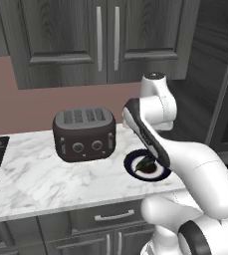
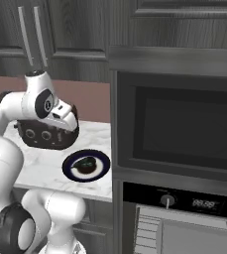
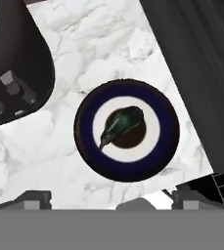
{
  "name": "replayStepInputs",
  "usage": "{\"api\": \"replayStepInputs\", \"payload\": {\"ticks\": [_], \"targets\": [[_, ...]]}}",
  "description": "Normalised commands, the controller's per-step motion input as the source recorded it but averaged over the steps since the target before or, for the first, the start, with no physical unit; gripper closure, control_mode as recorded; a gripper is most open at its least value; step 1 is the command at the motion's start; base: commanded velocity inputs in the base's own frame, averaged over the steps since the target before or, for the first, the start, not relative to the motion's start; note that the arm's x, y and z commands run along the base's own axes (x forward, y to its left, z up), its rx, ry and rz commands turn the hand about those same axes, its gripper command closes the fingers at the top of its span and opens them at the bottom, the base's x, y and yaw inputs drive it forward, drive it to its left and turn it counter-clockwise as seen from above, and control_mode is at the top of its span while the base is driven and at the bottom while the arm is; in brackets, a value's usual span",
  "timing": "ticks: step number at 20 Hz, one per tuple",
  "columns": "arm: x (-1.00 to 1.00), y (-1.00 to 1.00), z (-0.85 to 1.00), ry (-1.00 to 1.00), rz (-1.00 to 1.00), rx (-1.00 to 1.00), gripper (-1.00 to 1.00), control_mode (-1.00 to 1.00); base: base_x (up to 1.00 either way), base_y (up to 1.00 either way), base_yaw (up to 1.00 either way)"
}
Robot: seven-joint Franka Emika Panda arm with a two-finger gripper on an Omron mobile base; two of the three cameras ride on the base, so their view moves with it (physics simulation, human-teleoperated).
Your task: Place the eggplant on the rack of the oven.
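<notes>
I had nothing done on the task at this moment: the eggplant (image 3: pixel 122 124) lay on its plate (image 3: pixel 128 166), across the plate's dark brown centre with its thin stem end pointing toward the toaster side, and nothing was touching it. The plate sat on the marble tabletop (image 1: pixel 31 179) near the front edge, just beside the dark wood panel that frames the oven (image 2: pixel 184 129). The end effector (image 3: pixel 111 202) hovered above the plate looking straight down; only the finger tips (image 3: pixel 33 199) showed at the bottom of the hand view, set wide apart on either side with nothing between them, so I judged it open and empty. Everything was still ahead of me: coming down, closing on the eggplant, lifting it, carrying it to the oven and setting it on the rack (image 2: pixel 147 229). In the right base view I saw thin light wires low down, below the control strip with its knob (image 2: pixel 168 201); I took them for the rack, though that corner was too cramped for me to be sure, or to tell how the lower door stood. The toaster (image 1: pixel 84 134) stood close to the plate on the side away from the oven, near enough that I would mind the arm's elbow during the descent. The panel edge between tabletop and oven looked like the main thing to clear on the carry. The cabinets (image 1: pixel 105 35) above hung well clear.
</notes>
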Motion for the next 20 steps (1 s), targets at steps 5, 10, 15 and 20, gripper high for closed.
{"api": "replayStepInputs", "payload": {"ticks": [5,10,15,20], "targets": [[-0.02,0.00,-0.64,0.00,-0.43,0.11,-1.00,-1.00,0.00,0.00,0.00],[0.00,0.00,-0.39,-0.01,-0.46,0.35,-1.00,-1.00,0.00,0.00,0.00],[0.07,-0.01,-0.23,-0.02,-0.37,0.23,-1.00,-1.00,0.00,0.00,0.00],[0.14,0.00,-0.49,0.00,-0.33,0.00,-1.00,-1.00,0.00,0.00,0.00]]}}
